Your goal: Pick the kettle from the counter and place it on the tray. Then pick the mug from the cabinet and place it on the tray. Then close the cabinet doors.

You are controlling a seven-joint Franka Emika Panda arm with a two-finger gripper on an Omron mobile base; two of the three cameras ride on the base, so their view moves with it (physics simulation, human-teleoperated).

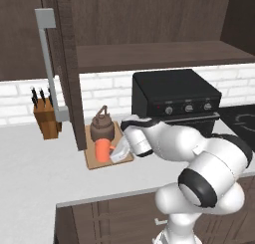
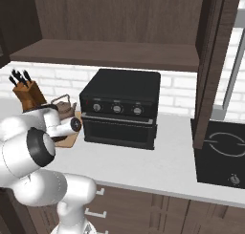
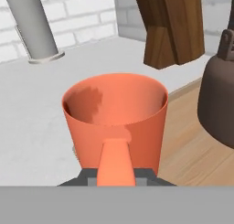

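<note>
Counter (image 1: 30, 153) holds the tray (image 1: 92, 161) near its back edge, kettle (image 1: 102, 126) aboard. The gripper (image 3: 116, 179), jaws clamped on the mug's (image 3: 114, 115) handle, could let it tip against the kettle if released askew.

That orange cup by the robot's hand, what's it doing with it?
The white robot arm's gripper is closed on the handle of the small bright orange mug, holding it at the flat light-wood tray on the grey counter. The squat dark-brown kettle already sits on that tray, just behind the mug. The dark-brown cabinet door with the long grey bar handle is open, so closing it is not yet done.
</note>
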